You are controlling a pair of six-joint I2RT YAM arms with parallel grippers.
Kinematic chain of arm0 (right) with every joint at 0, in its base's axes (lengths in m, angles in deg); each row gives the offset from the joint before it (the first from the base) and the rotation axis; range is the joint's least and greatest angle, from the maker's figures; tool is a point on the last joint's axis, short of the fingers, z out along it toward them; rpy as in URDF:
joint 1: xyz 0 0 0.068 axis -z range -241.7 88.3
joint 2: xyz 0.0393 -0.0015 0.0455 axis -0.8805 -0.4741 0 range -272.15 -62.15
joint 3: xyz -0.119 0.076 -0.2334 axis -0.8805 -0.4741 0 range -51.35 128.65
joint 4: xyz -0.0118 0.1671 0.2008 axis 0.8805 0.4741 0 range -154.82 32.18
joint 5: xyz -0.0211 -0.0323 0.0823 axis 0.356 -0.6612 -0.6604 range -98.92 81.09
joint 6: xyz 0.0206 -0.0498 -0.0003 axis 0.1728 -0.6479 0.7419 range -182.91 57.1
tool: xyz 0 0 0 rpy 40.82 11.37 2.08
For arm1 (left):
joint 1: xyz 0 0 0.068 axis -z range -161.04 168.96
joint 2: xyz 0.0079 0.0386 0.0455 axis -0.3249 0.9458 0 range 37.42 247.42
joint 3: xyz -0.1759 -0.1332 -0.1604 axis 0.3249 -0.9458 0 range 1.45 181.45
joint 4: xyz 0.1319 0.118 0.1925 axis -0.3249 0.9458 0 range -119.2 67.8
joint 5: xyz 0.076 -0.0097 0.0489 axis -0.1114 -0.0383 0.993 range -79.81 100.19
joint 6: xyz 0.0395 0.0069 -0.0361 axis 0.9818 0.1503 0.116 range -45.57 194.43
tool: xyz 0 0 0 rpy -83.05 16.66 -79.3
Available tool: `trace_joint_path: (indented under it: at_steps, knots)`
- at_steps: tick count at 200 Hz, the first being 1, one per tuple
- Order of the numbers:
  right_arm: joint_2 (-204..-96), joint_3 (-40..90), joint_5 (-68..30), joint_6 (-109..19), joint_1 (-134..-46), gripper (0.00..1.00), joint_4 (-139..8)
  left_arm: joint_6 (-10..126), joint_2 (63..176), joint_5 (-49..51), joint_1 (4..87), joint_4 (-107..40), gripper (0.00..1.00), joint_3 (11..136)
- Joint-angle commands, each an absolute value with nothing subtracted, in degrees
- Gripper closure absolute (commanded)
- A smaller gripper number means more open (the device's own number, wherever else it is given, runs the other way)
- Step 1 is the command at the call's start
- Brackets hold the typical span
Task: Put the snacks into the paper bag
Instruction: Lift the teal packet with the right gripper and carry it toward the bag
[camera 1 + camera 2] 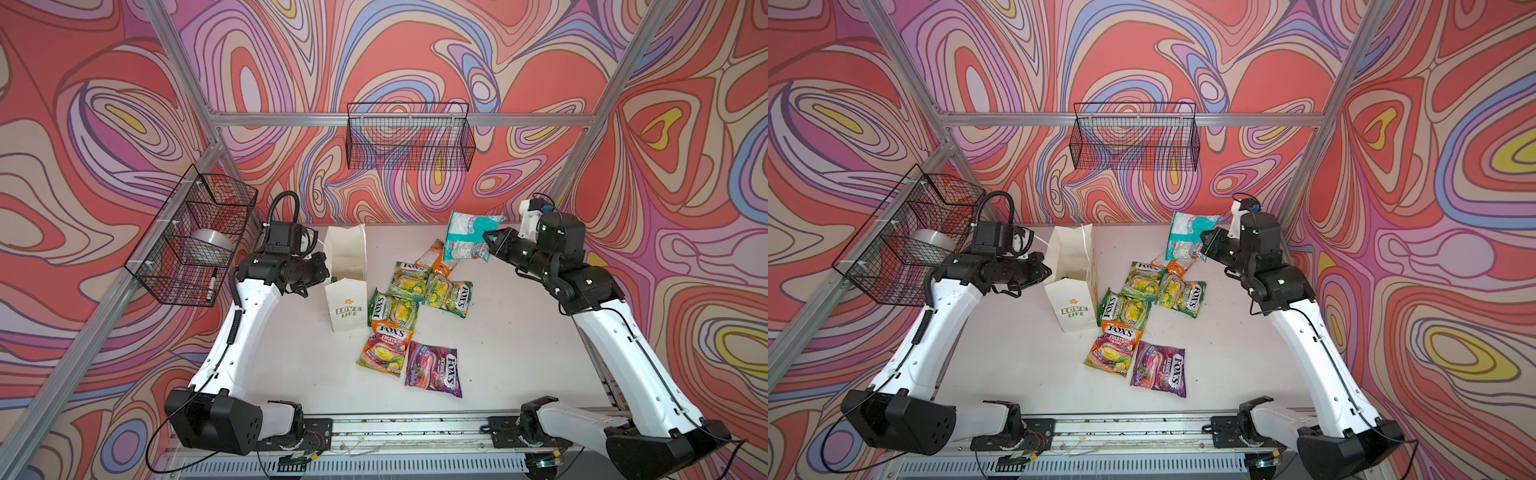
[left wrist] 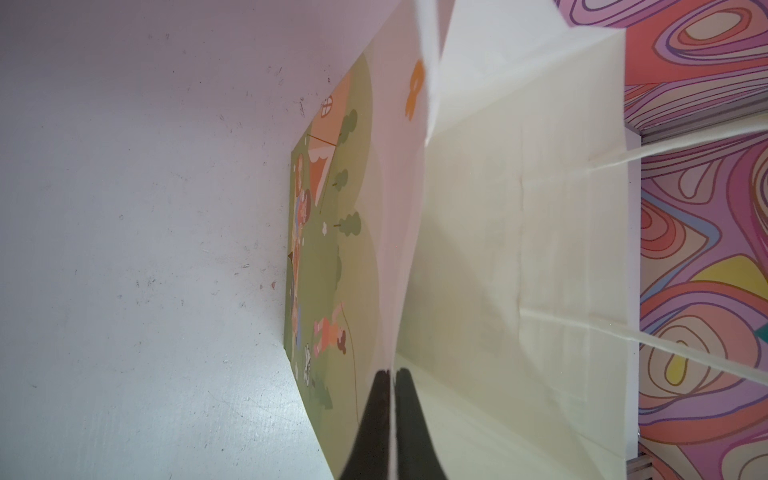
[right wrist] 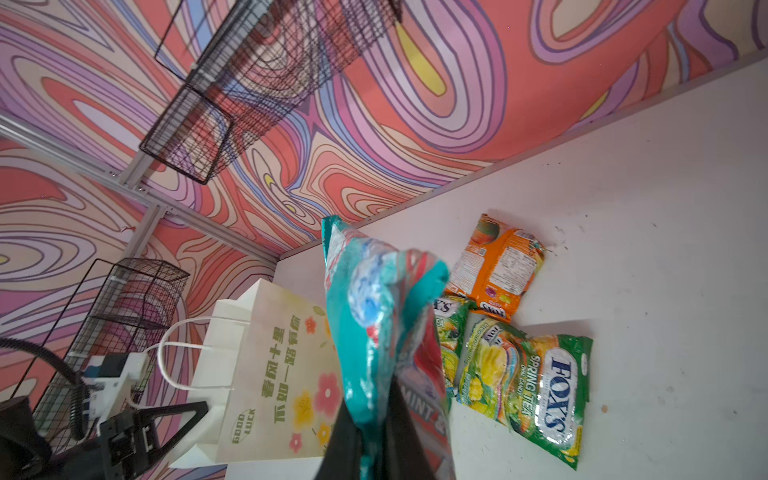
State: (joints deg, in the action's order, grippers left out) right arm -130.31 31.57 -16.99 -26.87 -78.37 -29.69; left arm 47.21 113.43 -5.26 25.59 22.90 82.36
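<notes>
Right gripper point(image 1: 487, 246) pinches one teal-and-white glossy candy packet point(image 1: 465, 232) in the air, far right of the tall white paper carrier bag point(image 1: 347, 309).

Left gripper point(image 2: 392, 374) is pressed onto the bag's left rim, the bag standing open left of centre with a bit of a green packet showing inside. Six lie on the white table point(image 1: 519, 340): three green-yellow packets point(image 1: 409, 276), one orange packet point(image 1: 386, 347), one purple packet point(image 1: 434, 368) and one orange-white packet point(image 1: 436, 257). Early, I judge: seven to go.
</notes>
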Motion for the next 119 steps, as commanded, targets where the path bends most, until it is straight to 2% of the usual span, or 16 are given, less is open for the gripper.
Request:
trace_joint_path:
  at_steps: [1, 62, 119]
  knots:
    - [-131.9, 35.6, -14.8, -28.5, -81.6, 1.0, -30.5, 47.3, 111.7, -6.1, 25.2, 23.1, 1.0, 82.3]
    - [-140.7, 49.9, -14.7, -29.9, -90.8, 1.0, -31.3, 47.4, 111.9, -6.2, 25.2, 23.0, 1.0, 82.3]
    - [-154.9, 67.8, -14.2, -32.6, -101.3, 1.0, -29.4, 47.4, 112.2, -6.1, 25.2, 23.0, 1.0, 82.3]
